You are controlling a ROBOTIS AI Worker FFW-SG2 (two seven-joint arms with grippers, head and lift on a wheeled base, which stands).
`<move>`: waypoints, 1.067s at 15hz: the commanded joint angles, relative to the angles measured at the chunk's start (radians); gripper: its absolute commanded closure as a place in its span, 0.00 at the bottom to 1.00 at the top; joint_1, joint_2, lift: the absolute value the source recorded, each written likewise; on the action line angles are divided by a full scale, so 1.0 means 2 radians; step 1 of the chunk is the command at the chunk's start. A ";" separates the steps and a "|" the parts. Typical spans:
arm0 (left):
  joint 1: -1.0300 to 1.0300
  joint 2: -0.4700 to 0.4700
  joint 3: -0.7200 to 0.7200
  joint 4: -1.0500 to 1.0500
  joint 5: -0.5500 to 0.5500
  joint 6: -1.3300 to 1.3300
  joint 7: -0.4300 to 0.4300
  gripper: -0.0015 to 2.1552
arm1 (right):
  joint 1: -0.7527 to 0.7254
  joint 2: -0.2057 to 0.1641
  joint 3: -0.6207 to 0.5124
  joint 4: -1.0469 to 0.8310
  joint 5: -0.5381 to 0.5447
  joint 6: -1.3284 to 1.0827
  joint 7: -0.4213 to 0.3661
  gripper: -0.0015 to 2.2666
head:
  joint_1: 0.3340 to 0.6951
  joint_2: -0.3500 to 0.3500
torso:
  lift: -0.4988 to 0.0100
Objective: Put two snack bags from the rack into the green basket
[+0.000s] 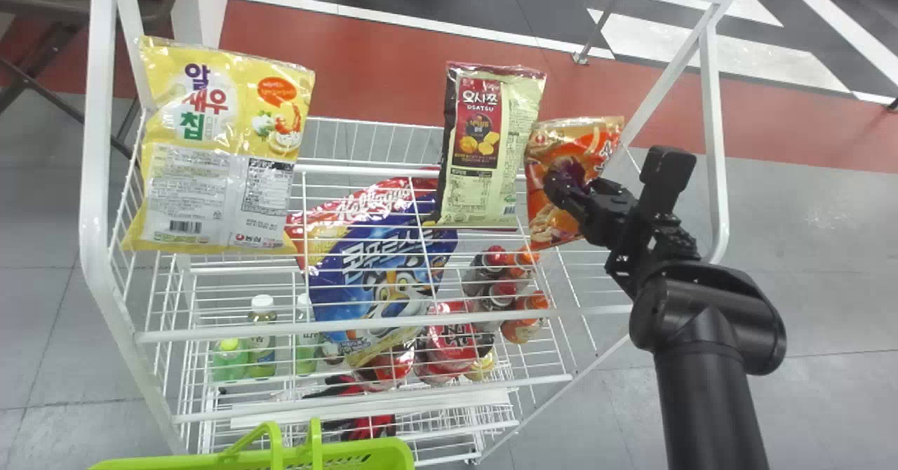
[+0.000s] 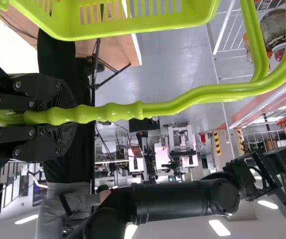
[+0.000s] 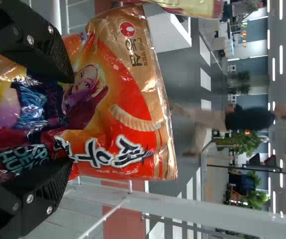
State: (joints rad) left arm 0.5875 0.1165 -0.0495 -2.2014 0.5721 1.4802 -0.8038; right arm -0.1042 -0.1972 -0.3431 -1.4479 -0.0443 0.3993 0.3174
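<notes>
Grey tiles and a red floor band (image 1: 365,49) lie beyond the white rack (image 1: 224,332) in the head view. At the rack's right end stands the orange snack bag (image 1: 551,226), upright, its long axis running top to bottom. The right pincer (image 1: 563,181) is at its face, coming in from the near, right side of the rack; the right arm (image 1: 708,386) is clearly the nearer one. The green basket (image 1: 210,461) is at the rack's near side, toward its left.

In the left wrist view, the left pincer (image 2: 66,116) is clamped on the basket's handle (image 2: 115,112), holding it on the near side of the rack.

In the right wrist view, the right pincer's fingers stand apart, with the bag's broad middle showing in the gap between them; its top edge points up above the rack. The bag lies straight ahead of the pincer, so the coming move probably calls for closing across its width, square to that upright axis.
</notes>
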 commanded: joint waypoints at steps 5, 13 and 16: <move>0.002 0.000 0.001 -0.001 0.001 0.002 0.000 0.99 | 0.019 0.010 -0.005 -0.028 -0.005 0.006 -0.070 0.99 | 1.00 0.00 | 0.97; 0.011 0.000 -0.002 -0.012 -0.002 0.005 0.001 0.99 | 0.087 0.020 -0.027 -0.134 -0.072 0.012 -0.093 0.99 | 1.00 0.00 | 0.97; 0.013 0.000 -0.003 -0.015 -0.002 0.005 0.001 0.99 | 0.137 0.027 -0.042 -0.216 -0.107 0.041 -0.103 0.99 | 1.00 0.00 | 0.97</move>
State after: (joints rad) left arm 0.6113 0.1166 -0.0546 -2.2297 0.5690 1.4916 -0.8023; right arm 0.1168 -0.1473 -0.4153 -1.7999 -0.2209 0.4638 0.1167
